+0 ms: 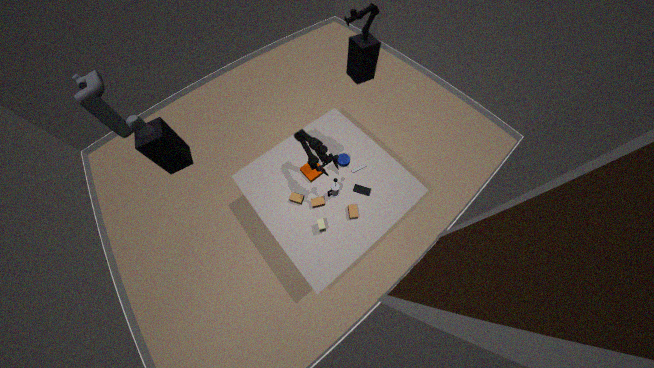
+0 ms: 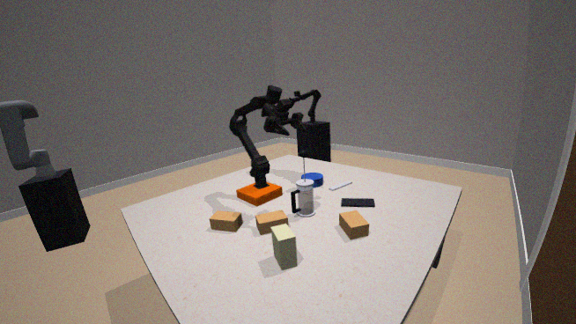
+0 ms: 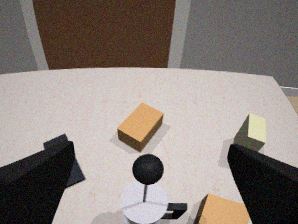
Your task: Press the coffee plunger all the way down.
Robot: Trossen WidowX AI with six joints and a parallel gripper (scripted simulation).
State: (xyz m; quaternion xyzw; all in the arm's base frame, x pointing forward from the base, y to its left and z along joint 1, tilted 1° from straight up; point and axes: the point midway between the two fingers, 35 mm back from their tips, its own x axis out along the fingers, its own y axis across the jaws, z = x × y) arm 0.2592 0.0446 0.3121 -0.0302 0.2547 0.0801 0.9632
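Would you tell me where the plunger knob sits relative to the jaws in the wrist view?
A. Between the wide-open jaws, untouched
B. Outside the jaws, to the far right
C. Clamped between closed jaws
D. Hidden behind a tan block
A: in the wrist view the knob lies in the gap between the open jaws of the gripper, well apart from both, above the press.
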